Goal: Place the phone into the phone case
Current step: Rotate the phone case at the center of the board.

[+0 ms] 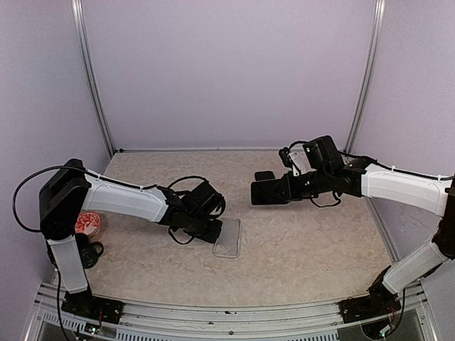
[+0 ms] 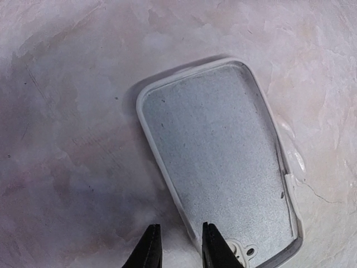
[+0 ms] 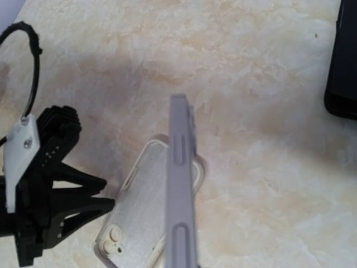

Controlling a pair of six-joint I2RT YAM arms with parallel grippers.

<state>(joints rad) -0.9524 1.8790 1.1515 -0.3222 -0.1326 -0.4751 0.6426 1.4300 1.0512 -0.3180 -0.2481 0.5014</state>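
Right wrist view: looks along the long edge of the lilac phone (image 3: 181, 190), carried on its side in the air close to the phone case (image 3: 139, 206). Finds the right gripper (image 1: 283, 190) clamped shut on that phone, hovering between the middle and the far edge of the table (image 1: 320, 249), up off the surface and a little to the right of the case. Finds the case lying flat, hollow side up, about the middle of the table. Sees the left gripper (image 2: 181, 248) at the camera cut-out end of it, jaws a little apart, one fingertip (image 2: 215, 251) overlapping the rim, nothing pinched as far as can be told.

Judging the risks from here:

- Could skid the case across the table at first contact, being light, unclamped and resting on a smooth marbled top.
- Could wedge one corner in and leave the opposite side riding on the rim, by coming down tilted or skewed. Needs turning flat first, being edge-on now.
- Could go in reversed, lenses away from the cut-out. Cannot tell the lens end of the phone from these views.
- Could knock into the left fingers, sitting right over the end to be filled. Calls for backing them out to the outer rim, or pressing on one corner only.
- Could drop the phone early by letting go above the case rather than inside it.
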